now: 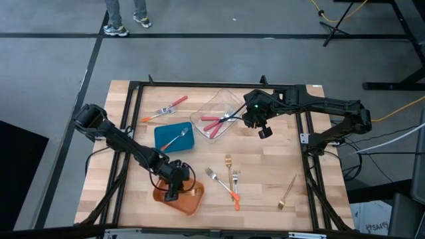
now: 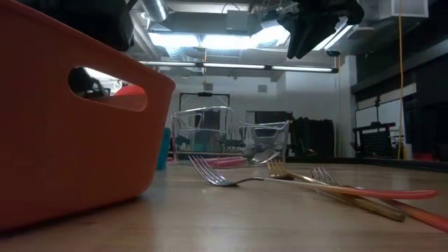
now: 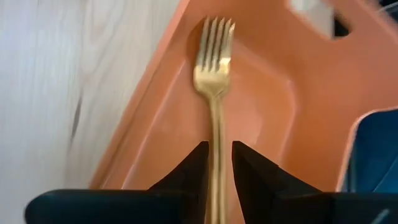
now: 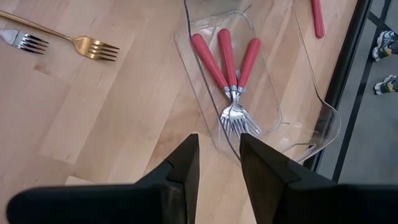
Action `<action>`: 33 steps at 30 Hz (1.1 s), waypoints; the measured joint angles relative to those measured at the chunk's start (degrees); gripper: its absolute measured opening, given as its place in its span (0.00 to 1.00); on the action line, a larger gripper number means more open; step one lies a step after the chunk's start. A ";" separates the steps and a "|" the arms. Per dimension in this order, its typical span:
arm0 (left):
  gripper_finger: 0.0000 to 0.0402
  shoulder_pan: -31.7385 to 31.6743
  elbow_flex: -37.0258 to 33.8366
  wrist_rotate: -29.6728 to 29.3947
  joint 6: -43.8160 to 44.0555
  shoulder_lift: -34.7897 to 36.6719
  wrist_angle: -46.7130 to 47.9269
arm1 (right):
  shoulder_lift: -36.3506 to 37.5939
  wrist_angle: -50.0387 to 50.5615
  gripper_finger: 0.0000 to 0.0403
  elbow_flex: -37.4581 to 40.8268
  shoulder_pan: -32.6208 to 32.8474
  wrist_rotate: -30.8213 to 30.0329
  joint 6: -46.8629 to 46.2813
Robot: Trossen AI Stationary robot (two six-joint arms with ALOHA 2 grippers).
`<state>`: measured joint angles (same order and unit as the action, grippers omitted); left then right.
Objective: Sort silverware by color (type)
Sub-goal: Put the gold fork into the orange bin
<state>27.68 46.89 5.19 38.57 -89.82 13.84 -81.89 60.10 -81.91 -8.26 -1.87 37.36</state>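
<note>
The left tool (image 3: 217,165) is hanging over the orange bin (image 1: 186,199) at the near edge of the bench (image 1: 265,159), its two fingers slightly apart over the handle of a gold fork (image 3: 213,81) lying flat on the bin's floor. The right tool (image 4: 217,158) is hovering just right of the clear tray (image 1: 216,113) toward the far middle of the bench, fingers standing slightly apart and gripping nothing. Three red-handled forks (image 4: 227,68) are lying side by side in that tray, tines bunched together. A silver fork (image 1: 176,139) is resting in the blue bin (image 1: 166,133) just left of the clear tray. Another red-handled fork (image 1: 166,107) is sitting on the bench beyond the blue bin. Near the middle front, an orange-handled fork (image 1: 222,184) is lying beside a second gold fork (image 1: 228,169) and a smaller silver fork (image 1: 235,179), the three close together. A third gold fork (image 1: 287,192) is lying apart toward the right front corner. A person's shoes (image 1: 116,30) are showing on the floor beyond the bench.
</note>
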 joint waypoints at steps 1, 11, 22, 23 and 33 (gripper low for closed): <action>0.16 -0.10 0.04 0.04 -0.08 0.51 -0.25 | 0.00 -0.03 0.26 0.00 -0.01 0.02 -0.01; 0.16 -2.78 0.11 -2.80 -6.23 8.43 -0.64 | 0.00 -0.52 0.26 0.00 0.05 6.94 -6.22; 0.16 -8.73 0.13 -18.56 -19.59 12.66 -2.99 | 0.00 -0.41 0.26 0.00 1.28 9.40 -18.06; 0.16 -9.24 0.13 -19.62 -20.53 12.66 -3.41 | 0.00 -0.30 0.26 0.00 1.89 9.20 -18.81; 0.16 -14.32 0.13 -27.65 -26.84 12.66 -6.39 | 0.00 5.87 0.26 0.00 13.01 7.82 -27.06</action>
<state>13.36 47.03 -22.46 11.72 -77.17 7.44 -81.89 65.97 -81.91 4.74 5.95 10.30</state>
